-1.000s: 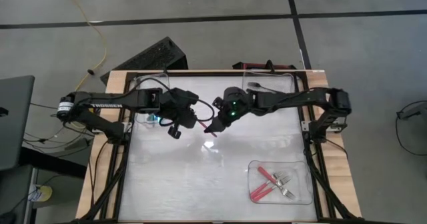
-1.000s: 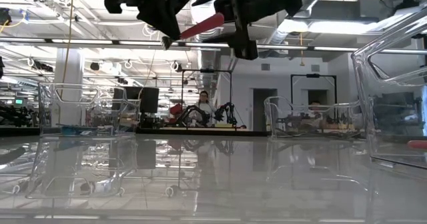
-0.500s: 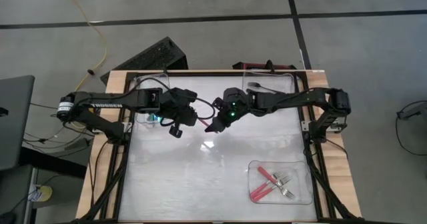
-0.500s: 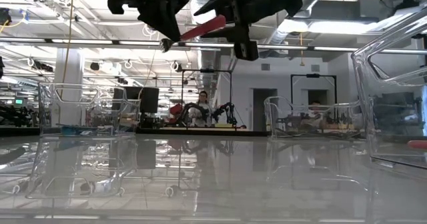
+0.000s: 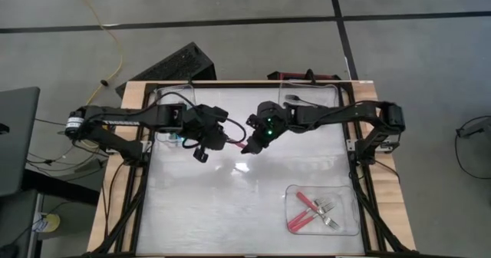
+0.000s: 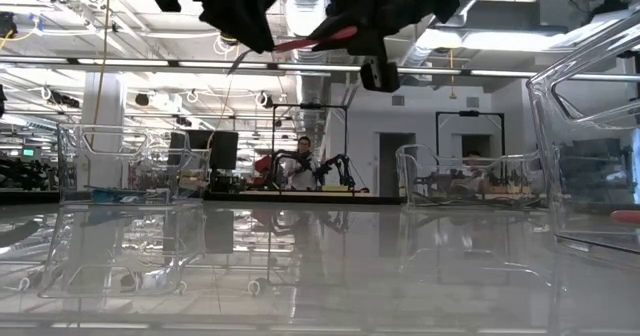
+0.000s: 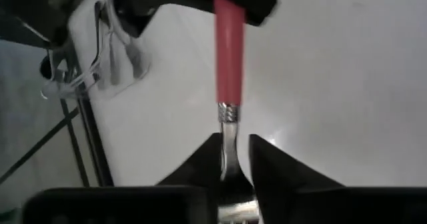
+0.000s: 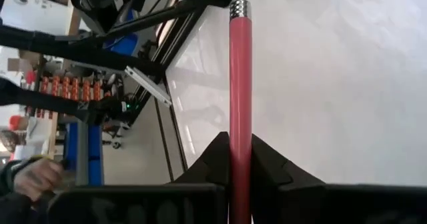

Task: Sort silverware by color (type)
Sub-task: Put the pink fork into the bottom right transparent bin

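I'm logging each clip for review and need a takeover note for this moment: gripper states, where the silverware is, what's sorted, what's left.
Mid-air handover of one red-handled fork above the table's far middle.
Right gripper: fingers shut on the red handle.
Left gripper: fingers around the metal neck; whether they are clamped I cannot tell.
Done: several red-handled forks lie in the near-right clear tray.
Elsewhere: something blue shows in the far-left tray; a dark utensil lies in the far-right tray.
Left: finish the handover, then carry this fork to the near-right tray, probably.
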Action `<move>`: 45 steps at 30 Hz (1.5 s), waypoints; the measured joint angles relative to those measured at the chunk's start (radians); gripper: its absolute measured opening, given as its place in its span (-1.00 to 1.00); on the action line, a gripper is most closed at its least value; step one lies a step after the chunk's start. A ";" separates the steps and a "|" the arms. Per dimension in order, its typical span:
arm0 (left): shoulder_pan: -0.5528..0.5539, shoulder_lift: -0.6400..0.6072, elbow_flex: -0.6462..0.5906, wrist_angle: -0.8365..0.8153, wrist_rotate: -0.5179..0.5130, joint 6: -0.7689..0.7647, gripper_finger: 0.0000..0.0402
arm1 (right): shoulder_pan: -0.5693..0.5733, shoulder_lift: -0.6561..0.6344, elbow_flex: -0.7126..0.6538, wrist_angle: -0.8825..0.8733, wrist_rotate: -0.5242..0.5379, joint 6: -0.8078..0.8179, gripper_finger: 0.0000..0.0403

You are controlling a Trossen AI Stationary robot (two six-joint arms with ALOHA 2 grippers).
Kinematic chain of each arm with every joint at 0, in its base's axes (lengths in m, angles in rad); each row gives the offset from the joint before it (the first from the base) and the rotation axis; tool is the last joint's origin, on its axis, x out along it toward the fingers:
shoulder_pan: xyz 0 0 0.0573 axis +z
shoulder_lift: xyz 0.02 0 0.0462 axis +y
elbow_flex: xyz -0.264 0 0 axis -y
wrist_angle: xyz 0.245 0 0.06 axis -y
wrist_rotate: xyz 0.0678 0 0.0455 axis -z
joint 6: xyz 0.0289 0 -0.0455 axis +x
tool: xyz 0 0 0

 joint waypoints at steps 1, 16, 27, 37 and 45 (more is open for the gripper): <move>-0.005 0.000 0.009 -0.007 -0.011 0.005 -0.66 | -0.004 -0.007 0.000 -0.014 -0.006 -0.010 -0.77; -0.087 -0.234 0.141 -0.095 -0.263 -0.128 0.02 | -0.128 -0.215 0.003 -0.300 0.037 -0.135 -0.77; -0.159 -0.411 0.140 -0.113 -0.265 -0.184 0.02 | 0.039 -0.399 0.002 -0.622 0.123 -0.151 -0.77; -0.215 -0.558 -0.214 0.325 -0.262 -0.182 0.01 | 0.393 -0.553 0.001 -0.772 0.295 -0.048 -0.77; -0.187 -0.714 -0.581 0.737 -0.251 -0.268 0.01 | 0.728 -0.557 -0.019 -0.842 0.487 0.131 -0.77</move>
